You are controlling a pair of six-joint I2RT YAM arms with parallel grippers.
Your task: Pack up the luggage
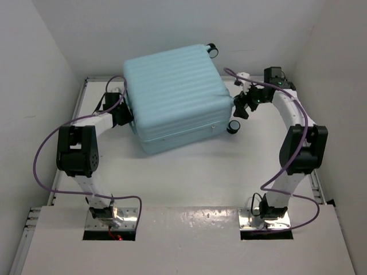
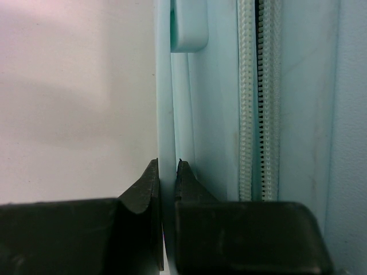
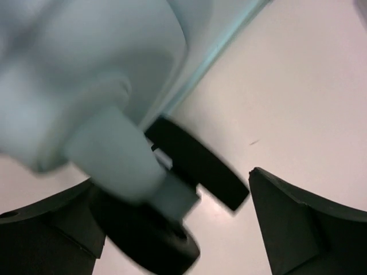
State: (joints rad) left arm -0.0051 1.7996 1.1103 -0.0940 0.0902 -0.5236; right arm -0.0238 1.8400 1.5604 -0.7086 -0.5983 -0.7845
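Clamped tight, my left gripper [image 2: 166, 172] pinches a thin side lip of the luggage [image 1: 172, 97], which lies closed and flat at the table's [image 1: 200, 177] far middle. My right gripper [image 3: 172, 183] gapes around a right-side wheel [image 3: 155, 240]. A hard pull could slip that lip free or swing the case into the far wall [image 1: 172, 23]. Open room lies near.

Pale aqua ribbed luggage [image 1: 172, 94], blk wheels [image 1: 233, 127], white table [image 1: 189, 177].
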